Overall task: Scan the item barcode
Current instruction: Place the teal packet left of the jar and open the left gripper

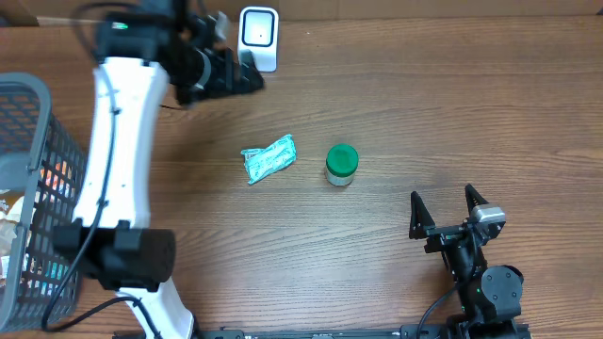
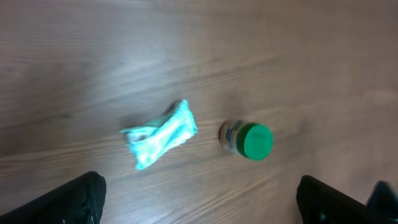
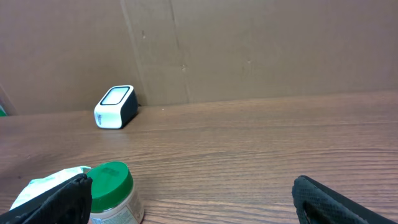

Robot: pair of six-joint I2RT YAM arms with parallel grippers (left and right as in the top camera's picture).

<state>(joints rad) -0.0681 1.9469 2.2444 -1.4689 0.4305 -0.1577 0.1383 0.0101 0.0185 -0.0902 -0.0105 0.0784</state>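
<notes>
Packet [image 1: 269, 158] and jar [image 1: 341, 164] are seen lying free mid-table, just beside each other, packet on the left. Which of the two is to be scanned cannot be told, and no barcode can be read on either.

Left gripper [image 2: 199, 190] is held at the far left, right next to the scanner [image 1: 258, 38]. Its jaws are spread as wide as they go and nothing is held. The packet sits nearward and slightly right of it, with its long axis running from near-left to far-right. So a grip across the short side is judged the likely call, with the wrist turned to suit.

Right gripper [image 1: 442, 196] is parked near right, fully spread and empty too. The jar stands upright, green lid up, to its left and a little farther.

Left arm is judged closer to the packet and right arm closer to the jar.

The scanner is set at the far edge of the table [image 1: 424, 104], against the cardboard wall. A basket [image 1: 28, 104] is placed at the far left, well apart. The path between the items and the scanner is not blocked, but a grab at one item could nudge the other.
</notes>
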